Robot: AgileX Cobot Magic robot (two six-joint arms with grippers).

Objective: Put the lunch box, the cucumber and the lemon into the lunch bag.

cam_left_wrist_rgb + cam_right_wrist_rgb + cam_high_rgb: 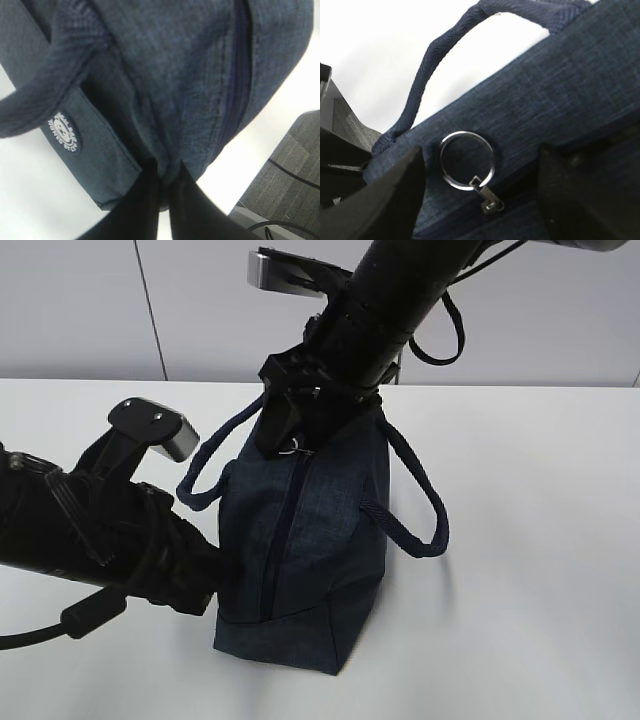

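The white tabletop (pixel 540 540) carries one thing, the large dark navy fabric lunch bag (pixel 320 540), standing near the middle with its zipper line running down the face toward the camera. Two loop handles (pixel 415 510) droop to either side. Two black arms crowd it: the right arm drops from the top of the exterior view onto the bag's upper end and hides that end, while the left arm lies low across the table and meets the bag's lower left side.

The bag's weave is heathered blue-grey, its zipper tape a deeper blue and open beyond the pull, where a dark gap shows.

The left gripper (pixel 165 172) has its black fingers pressed together on a fold of the bag's cloth, which puckers where they meet; only the left wrist view shows this, along with a small white round logo (pixel 64 132) on a side panel.

The right gripper (pixel 480 192) stands spread wide, its black fingers (pixel 385 200) either side of the silver metal ring pull (pixel 467 160), which lies flat on the fabric; whether they touch it cannot be told. The exterior view shows the ring only as a small glint.
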